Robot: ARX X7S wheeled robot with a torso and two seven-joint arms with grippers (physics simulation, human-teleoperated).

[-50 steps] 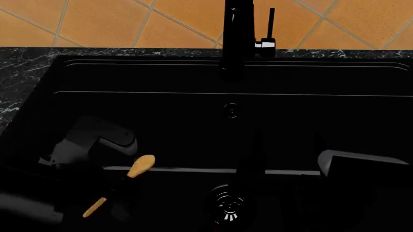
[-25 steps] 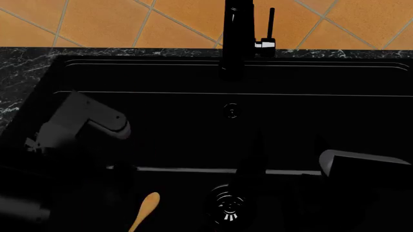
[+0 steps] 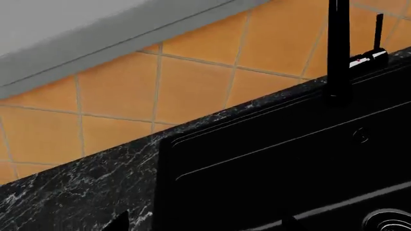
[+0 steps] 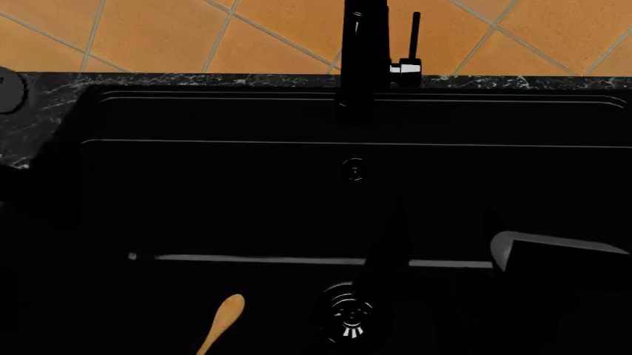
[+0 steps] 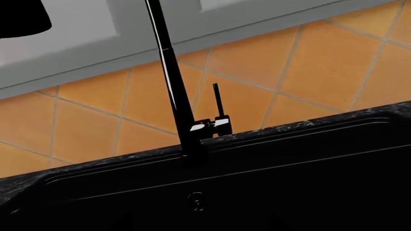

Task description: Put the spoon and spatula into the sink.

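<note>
The wooden spoon (image 4: 221,324) lies loose on the floor of the black sink (image 4: 247,200), left of the round drain (image 4: 348,314), with nothing touching it. The spatula is out of view. My left gripper (image 3: 204,224) shows only as two dark fingertips set wide apart with nothing between them, looking over the sink's (image 3: 270,159) back left corner. In the head view only a grey bit of the left arm (image 4: 6,89) shows at the left edge. My right gripper (image 4: 439,220) hangs over the basin above the drain, its dark fingers spread and holding nothing.
A tall black faucet (image 4: 363,52) with a side lever stands at the middle of the sink's back rim. Black white-veined marble (image 3: 77,187) surrounds the basin, and an orange tiled wall (image 5: 308,72) rises behind it.
A second ago my left gripper held the spoon over the sink's left side. It let go, the spoon dropped to the sink floor, and the left arm drew away to the upper left.
</note>
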